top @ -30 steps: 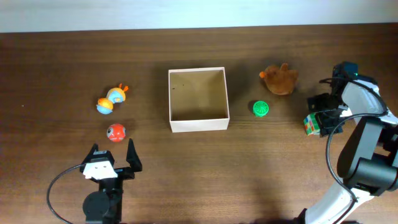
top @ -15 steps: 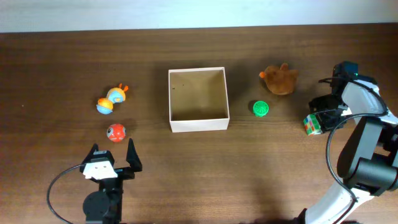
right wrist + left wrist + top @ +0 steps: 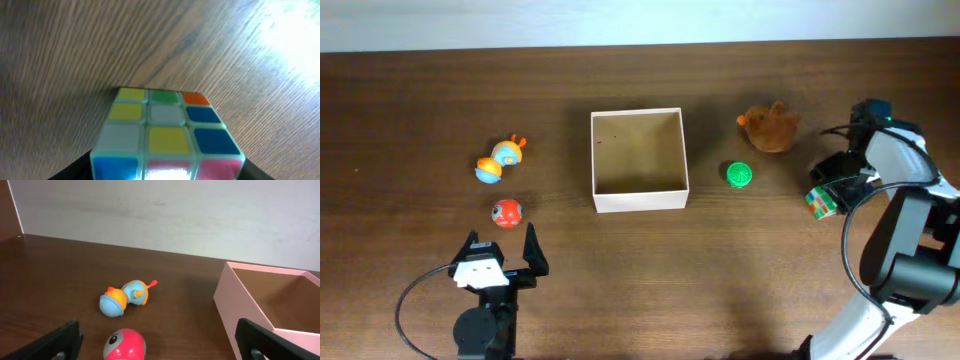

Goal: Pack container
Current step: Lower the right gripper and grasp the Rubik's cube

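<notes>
Left fingers [image 3: 531,248]: spread wide above bench [image 3: 400,120].
Right fingers [image 3: 80,172]: pinching colourful cube [image 3: 822,200].
Container [image 3: 639,200]: open-topped, well apart from cube.

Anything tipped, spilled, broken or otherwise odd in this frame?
Nothing stands out. The container sits upright, empty and undamaged, nothing is spilled, and the cube is between the fingers of the right gripper.

Box [image 3: 640,203]: white walls, tan inside. Desk [image 3: 740,290]: dark brown w/ wood grain. Cube [image 3: 162,130]: grid of yellow, green, orange, blue, white, pink squares. Ball [image 3: 739,174] green; plush [image 3: 769,128] brown; round toy [image 3: 507,213] red w/ white eye; small toy [image 3: 498,160] blue & orange.
</notes>
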Controlling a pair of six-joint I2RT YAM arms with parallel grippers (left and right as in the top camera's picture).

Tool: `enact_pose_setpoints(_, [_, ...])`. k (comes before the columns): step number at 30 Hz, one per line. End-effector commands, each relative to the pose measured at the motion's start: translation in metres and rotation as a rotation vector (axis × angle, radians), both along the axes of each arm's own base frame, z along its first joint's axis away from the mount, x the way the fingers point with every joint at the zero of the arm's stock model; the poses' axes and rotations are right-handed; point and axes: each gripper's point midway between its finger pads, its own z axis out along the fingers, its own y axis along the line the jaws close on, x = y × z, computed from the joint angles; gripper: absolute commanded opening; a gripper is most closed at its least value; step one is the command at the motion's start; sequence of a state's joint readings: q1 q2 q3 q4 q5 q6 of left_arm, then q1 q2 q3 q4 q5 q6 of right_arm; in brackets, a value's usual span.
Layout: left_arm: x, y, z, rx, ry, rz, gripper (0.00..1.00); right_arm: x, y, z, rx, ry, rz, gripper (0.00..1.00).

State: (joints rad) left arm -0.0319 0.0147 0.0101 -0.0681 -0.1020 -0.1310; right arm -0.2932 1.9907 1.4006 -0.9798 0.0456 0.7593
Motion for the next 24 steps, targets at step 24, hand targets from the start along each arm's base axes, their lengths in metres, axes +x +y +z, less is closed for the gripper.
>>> enact_pose_setpoints(24, [-0.001, 0.002, 0.000, 0.016, -0.003, 0.007, 0.99, 0.009, 0.054, -0.006, 0.128, -0.025, 0.771, 0.59])
